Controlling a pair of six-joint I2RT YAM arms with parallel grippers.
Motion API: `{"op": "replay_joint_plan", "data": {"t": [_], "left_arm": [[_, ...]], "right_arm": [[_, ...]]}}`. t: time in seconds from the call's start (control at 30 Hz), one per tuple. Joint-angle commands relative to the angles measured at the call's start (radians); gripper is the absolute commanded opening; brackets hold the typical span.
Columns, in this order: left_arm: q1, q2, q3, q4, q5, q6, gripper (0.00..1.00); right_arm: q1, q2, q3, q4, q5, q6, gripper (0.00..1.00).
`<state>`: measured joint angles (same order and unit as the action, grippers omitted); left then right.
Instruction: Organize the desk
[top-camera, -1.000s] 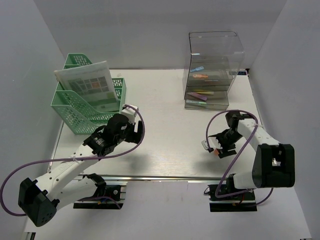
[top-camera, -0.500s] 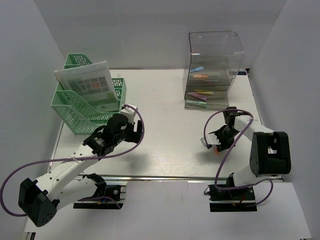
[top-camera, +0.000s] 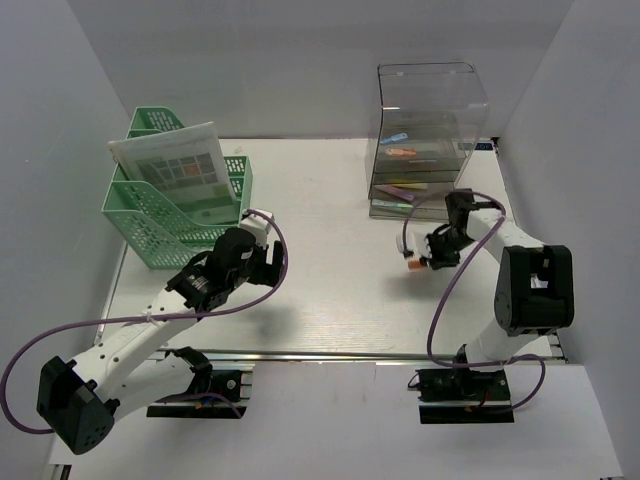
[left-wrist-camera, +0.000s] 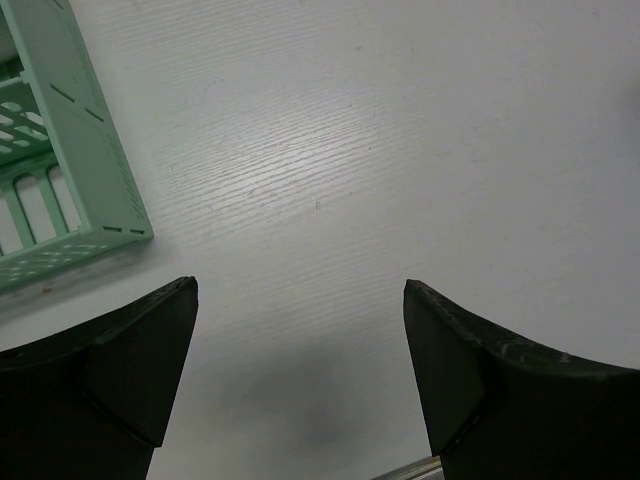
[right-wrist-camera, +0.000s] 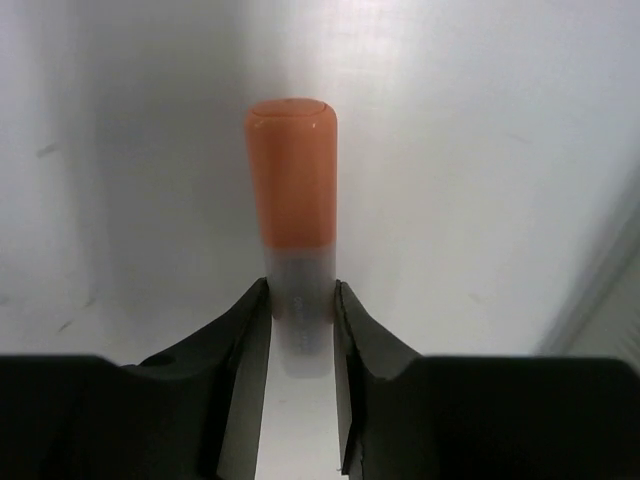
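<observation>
Orange-capped marker (right-wrist-camera: 292, 190) | clamped between right fingers (right-wrist-camera: 238, 345) | above desk (right-wrist-camera: 480, 120)

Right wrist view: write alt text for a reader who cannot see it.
The right claw pinches the pale translucent barrel of a cylindrical marker with an orange cap, with one black finger pressed against each side. The cap points up in the picture, with the white flat desk behind it.
</observation>
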<state>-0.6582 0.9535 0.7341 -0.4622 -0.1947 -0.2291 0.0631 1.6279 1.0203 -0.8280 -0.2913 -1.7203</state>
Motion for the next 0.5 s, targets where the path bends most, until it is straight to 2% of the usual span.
{"op": "replay_joint_plan", "data": {"t": [0.0, 0.07, 0.13, 0.23, 0.47], "left_arm": [[0.005, -0.022, -0.006, 0.016, -0.005, -0.001, 0.93], [0.005, -0.018, -0.007, 0.014, -0.003, -0.001, 0.93], [0.005, -0.015, -0.006, 0.016, -0.003, -0.001, 0.93], [0.005, -0.012, -0.007, 0.016, -0.003, -0.001, 0.93], [0.005, 0.007, -0.009, 0.016, -0.008, -0.003, 0.93]], "right_arm": [[0.009, 0.000, 0.122, 0.204, -0.102, 0.434, 0.00], [0.010, -0.022, 0.138, 0.298, -0.062, 0.502, 0.00], [0.023, -0.057, 0.092, 0.464, -0.007, 0.554, 0.00], [0.062, -0.059, 0.063, 0.605, 0.085, 0.538, 0.00], [0.168, 0.039, 0.106, 0.816, 0.287, 0.466, 0.00]]}}
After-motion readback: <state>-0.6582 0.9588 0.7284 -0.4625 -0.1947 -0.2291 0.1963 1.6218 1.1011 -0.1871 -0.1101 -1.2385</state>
